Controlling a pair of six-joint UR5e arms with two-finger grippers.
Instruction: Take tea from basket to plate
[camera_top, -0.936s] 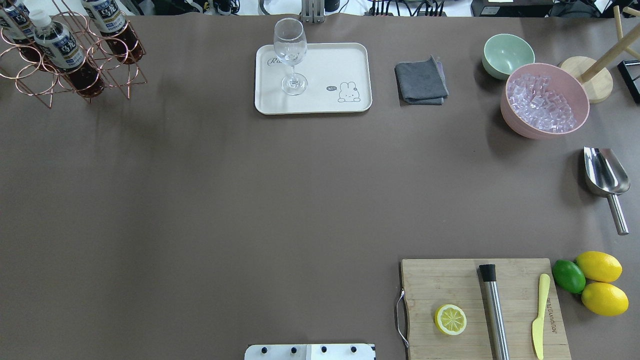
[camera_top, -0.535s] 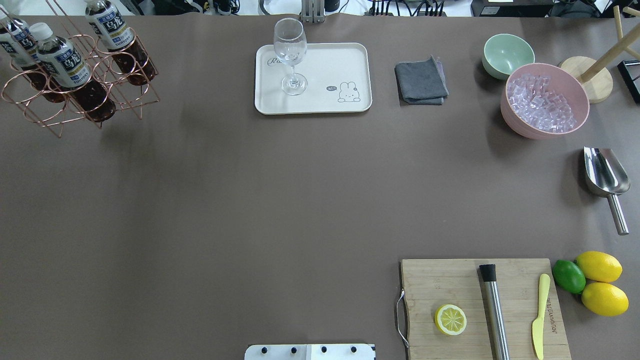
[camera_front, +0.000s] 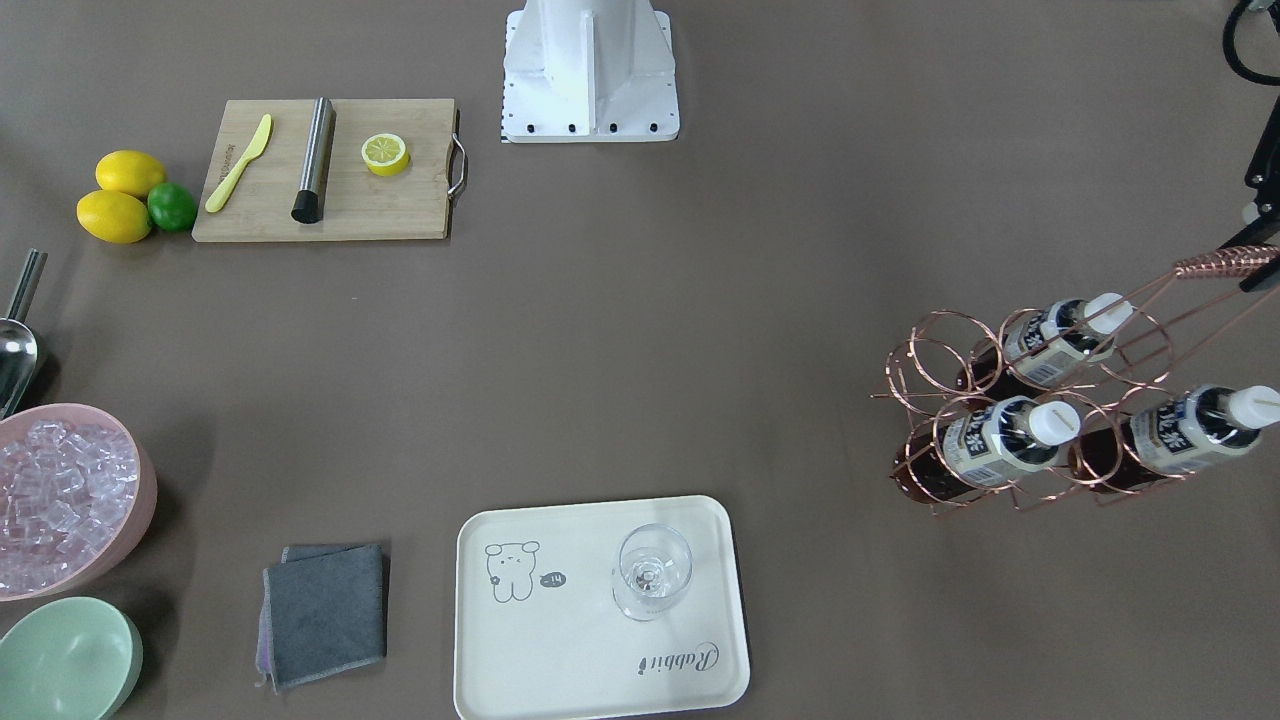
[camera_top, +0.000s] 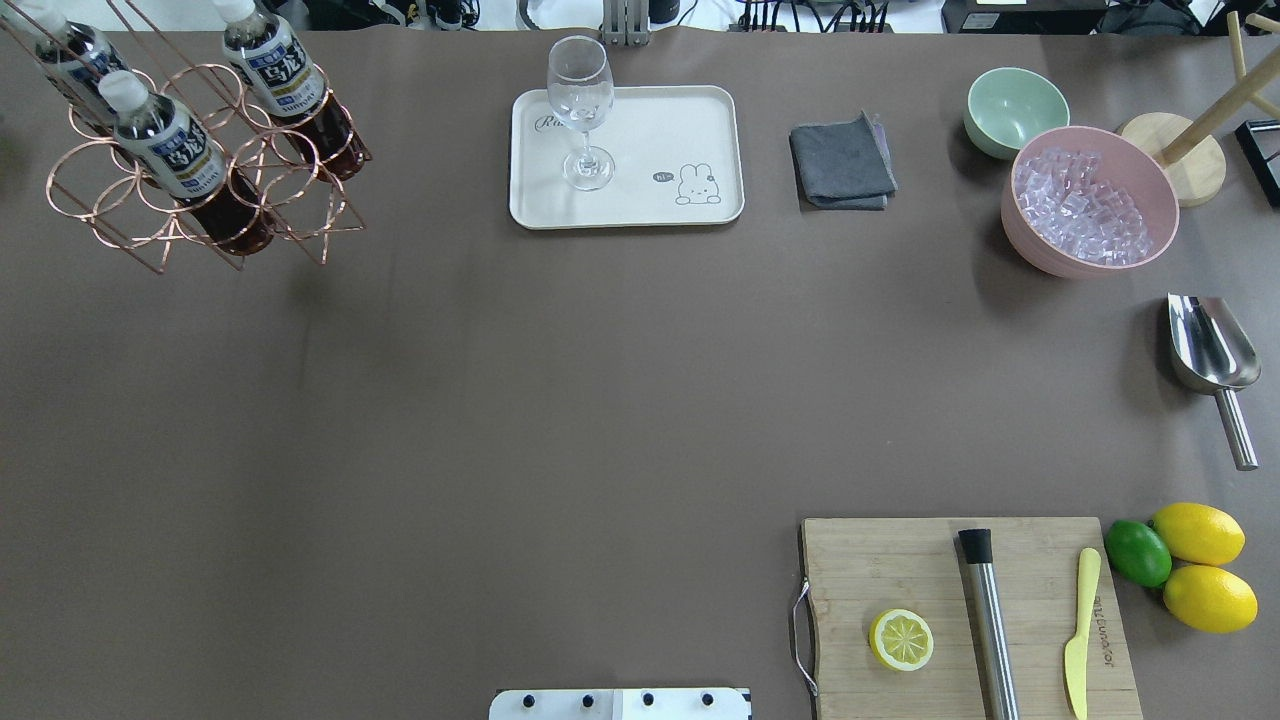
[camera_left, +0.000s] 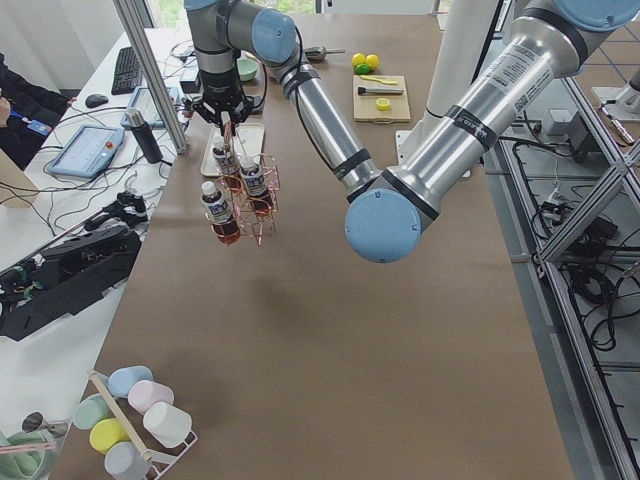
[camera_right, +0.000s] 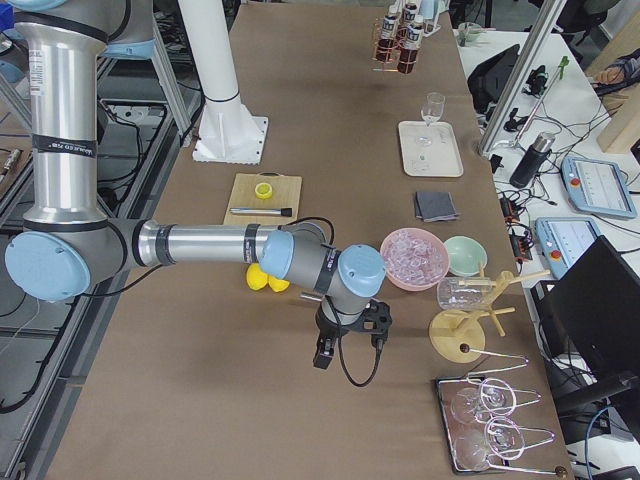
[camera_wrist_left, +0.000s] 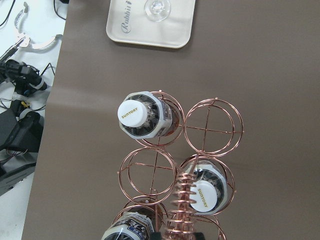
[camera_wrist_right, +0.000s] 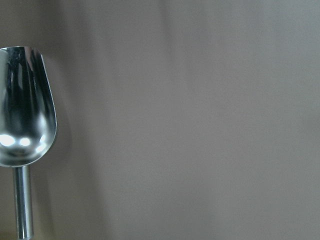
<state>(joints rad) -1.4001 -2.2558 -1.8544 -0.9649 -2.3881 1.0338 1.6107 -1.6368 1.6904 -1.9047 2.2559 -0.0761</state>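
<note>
Left gripper (camera_left: 224, 114): fingers closed on the long coiled handle of the basket (camera_wrist_left: 215, 131). The grip is seen whole only from the camera at the robot's left. The front-facing camera catches dark finger parts at its frame edge, and the wrist camera a dark sliver under the coil. Basket: rose-gold wire, six rings, hanging tilted and clear of the table (camera_top: 500, 400). This is plain in the left side view, where its shadow falls on the brown surface beneath, but hard to judge from overhead. Contents: three tea bottles (camera_top: 180, 160), each in a ring, with three rings empty by the wrist camera's count. White caps printed "SUNTORY", legible only from the wrist. Pale labels carry large dark East Asian characters, clearest from overhead. Plate (camera_top: 700, 110): cream, script "Rabbit", grey cartoon animal with a small speech bubble too fine to read. It lies well apart from the basket, toward the robot's right of it, and bears one wine glass (camera_top: 580, 110). Right gripper (camera_right: 340, 335): low over the table near the pink bowl of ice (camera_right: 412, 255) and seen only from the right side camera, so I cannot tell how its fingers stand. Its wrist camera shows just a steel scoop (camera_wrist_right: 25, 100).
</note>
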